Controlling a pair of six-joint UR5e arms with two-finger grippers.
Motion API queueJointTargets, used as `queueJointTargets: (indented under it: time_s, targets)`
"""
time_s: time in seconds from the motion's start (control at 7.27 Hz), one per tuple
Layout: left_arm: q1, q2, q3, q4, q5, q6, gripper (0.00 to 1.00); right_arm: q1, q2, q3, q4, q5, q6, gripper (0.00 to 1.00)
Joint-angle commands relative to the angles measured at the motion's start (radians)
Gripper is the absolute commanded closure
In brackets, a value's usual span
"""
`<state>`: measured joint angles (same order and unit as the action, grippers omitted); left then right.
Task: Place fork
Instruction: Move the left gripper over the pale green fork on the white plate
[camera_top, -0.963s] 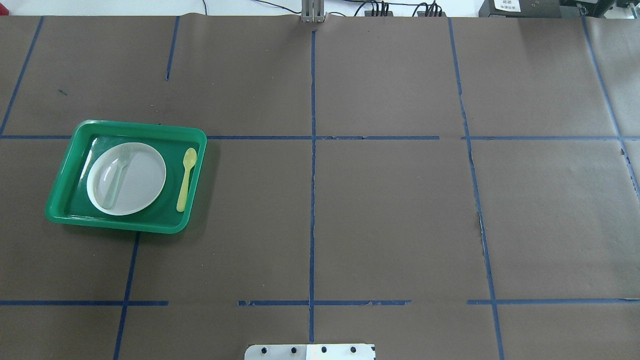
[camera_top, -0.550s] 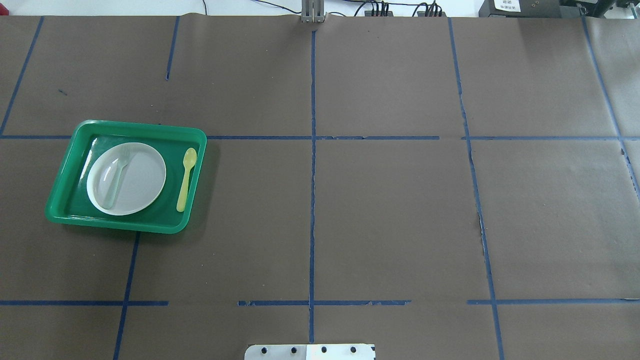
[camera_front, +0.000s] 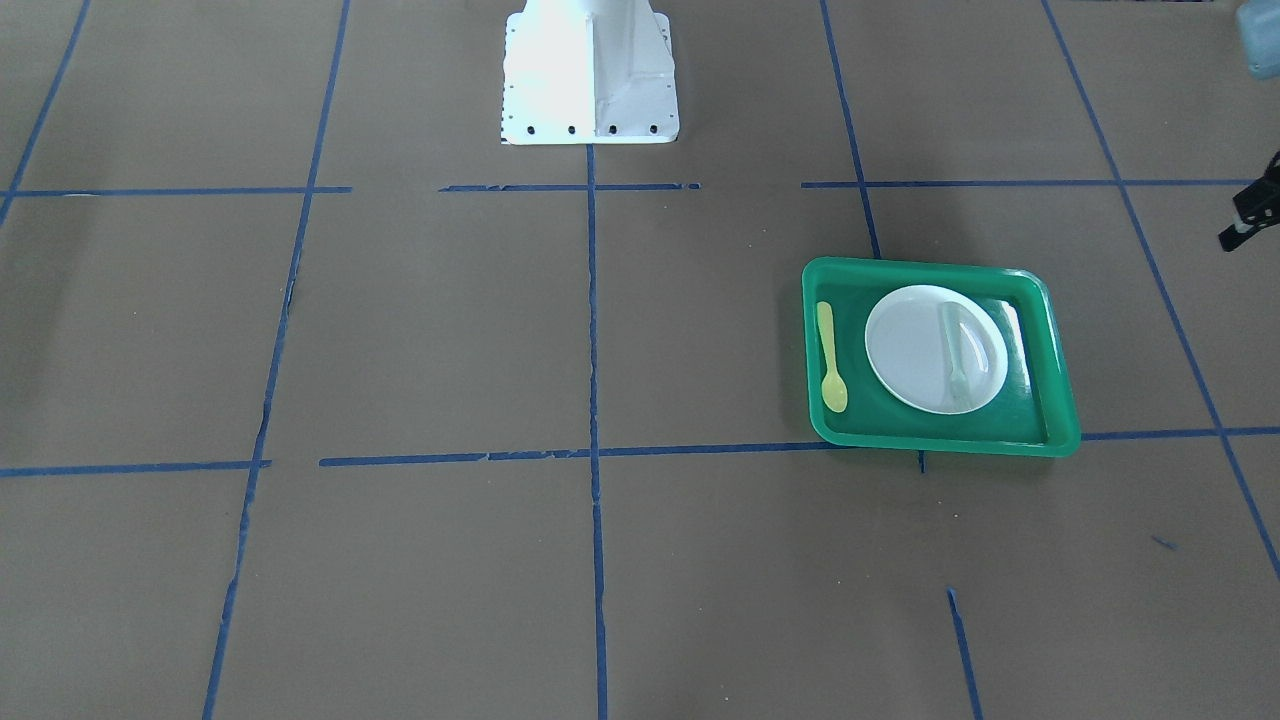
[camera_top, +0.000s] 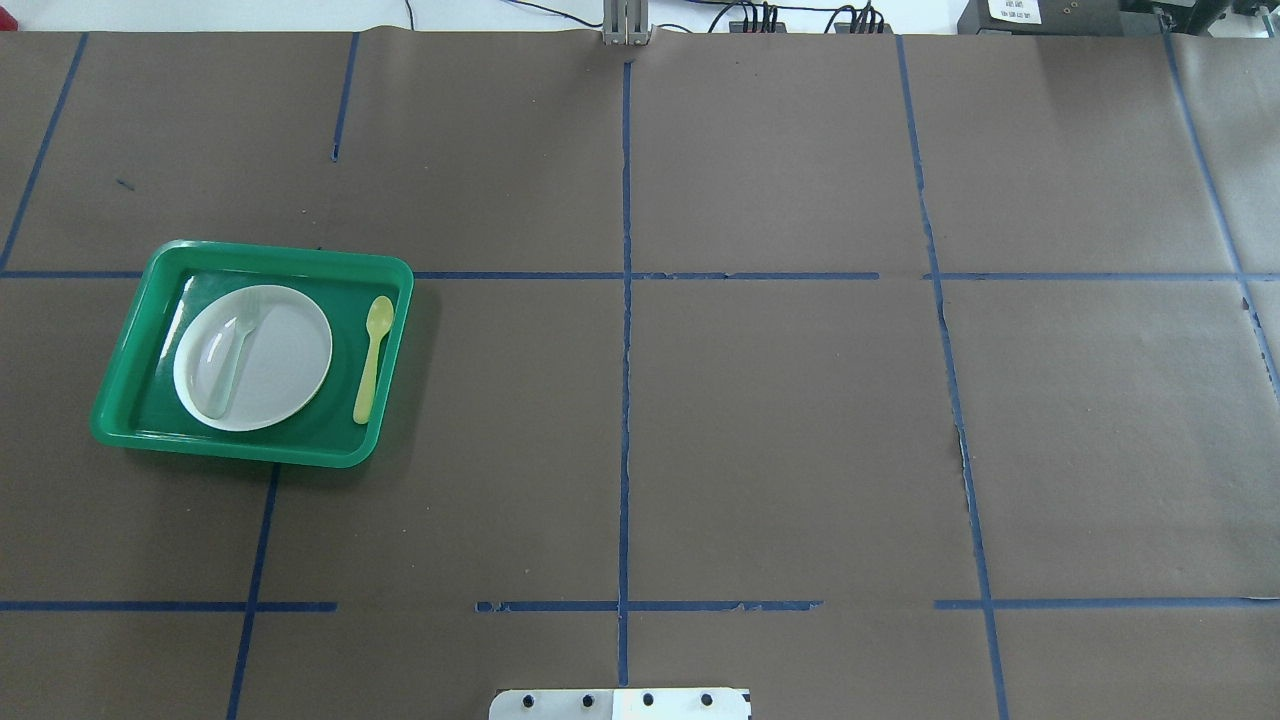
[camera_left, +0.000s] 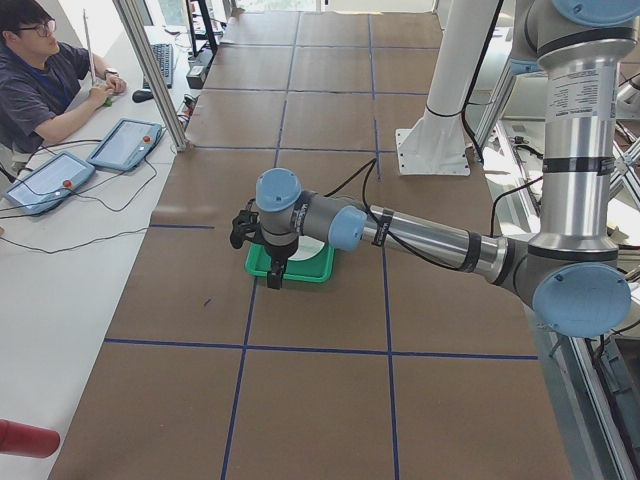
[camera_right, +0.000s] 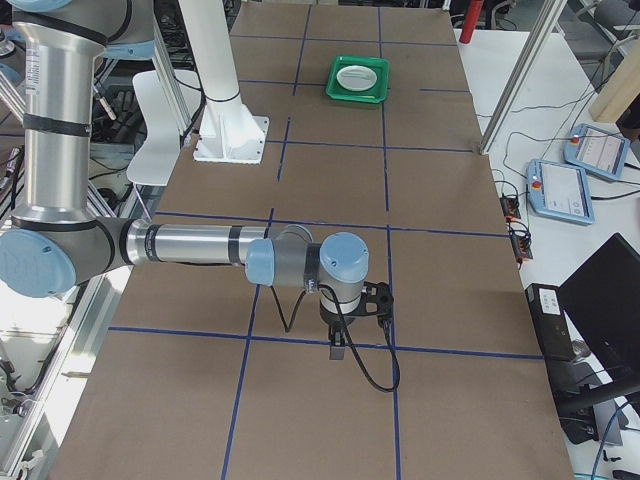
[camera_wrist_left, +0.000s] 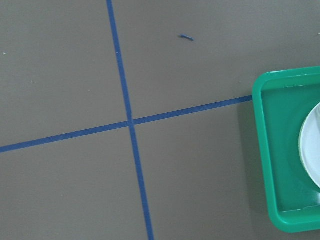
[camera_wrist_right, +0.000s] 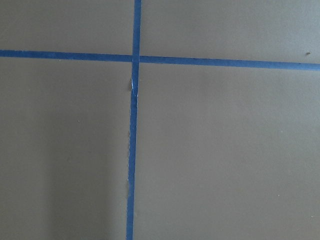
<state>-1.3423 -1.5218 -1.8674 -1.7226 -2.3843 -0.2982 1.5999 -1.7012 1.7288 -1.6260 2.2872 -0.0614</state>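
Front-facing view: the fork (camera_front: 958, 345) lies on the white plate (camera_front: 905, 350) inside the green tray (camera_front: 940, 442). It's so pale we barely pick it out. A yellow-green spoon (camera_front: 830, 360) lies on the tray floor beside the plate.

Overhead: the tray sits toward the robot's left, with a wide stretch of tabletop (camera_top: 780, 430) running off to its right. The fork's tines point away from the robot.

Exterior left: the left end effector (camera_left: 274, 278) hangs pointing down beside the tray, forearm stretched out almost level. It blocks the fork, and we can't tell if its fingers are apart or together.

Exterior right: the right end effector (camera_right: 338, 345) points down well apart from the tray, forearm level. Same deal, we can't tell.

Left wrist: just a tray corner and a plate sliver, cut off at the right. Right wrist: tabletop and blue tape (camera_wrist_right: 134, 150).
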Motion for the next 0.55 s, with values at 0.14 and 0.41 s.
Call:
queueJointTargets:
  time_s: [0.14, 0.41]
  targets:
    - [0.312, -0.008, 0.058, -0.401, 0.205, -0.486, 0.0, 0.0, 0.0, 0.0, 0.0, 0.0, 0.0, 0.0]
    - [0.423, -0.108, 0.153, -0.448, 0.321, -0.588, 0.0, 0.0, 0.0, 0.0, 0.0, 0.0, 0.0, 0.0]
